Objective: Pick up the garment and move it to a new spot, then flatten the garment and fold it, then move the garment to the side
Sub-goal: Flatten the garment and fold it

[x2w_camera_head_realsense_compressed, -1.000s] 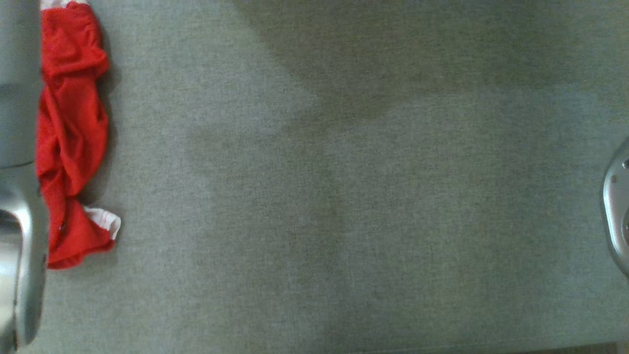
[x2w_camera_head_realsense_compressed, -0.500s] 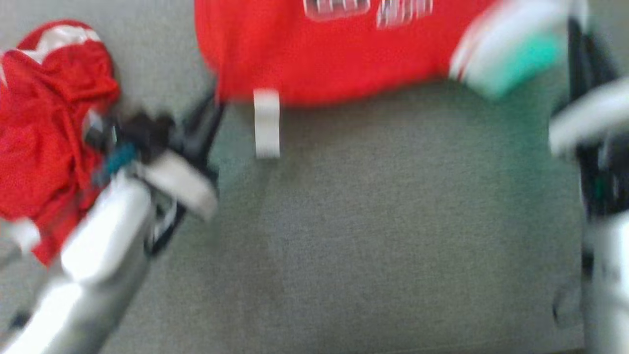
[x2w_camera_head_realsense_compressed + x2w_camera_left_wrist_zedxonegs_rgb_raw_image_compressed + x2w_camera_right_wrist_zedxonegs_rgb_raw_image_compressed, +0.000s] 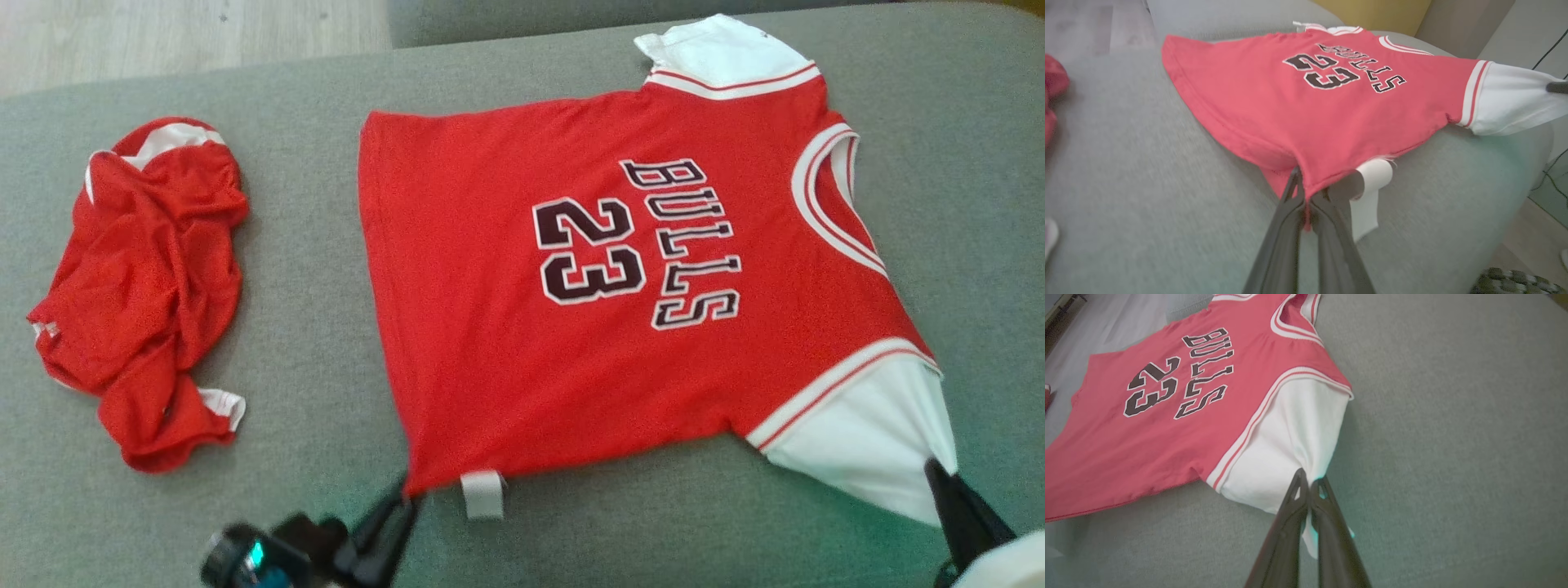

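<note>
Since half a second earlier the head camera has swung: the red jersey, then a blur along the top edge, now sits sharp in mid-view. It lies spread on the grey cushion, "BULLS 23" upward, hem toward the robot's left, collar toward its right. A crumpled red garment lies left of it on the same cushion, apart from it; wooden floor shows beyond.

The left gripper is clamped on the near hem corner, just beside the white label. The right gripper is clamped on the tip of the near white sleeve.

The left wrist view adds that the hem corner is raised slightly off the cushion with the label hanging under it, and shows a yellow panel and a cable behind. The right wrist view shows the sleeve drawn to a point between the fingers.

Both arms reach in low from the near edge, fingers pointing away from the robot; a pale forearm fills the lower right corner.
</note>
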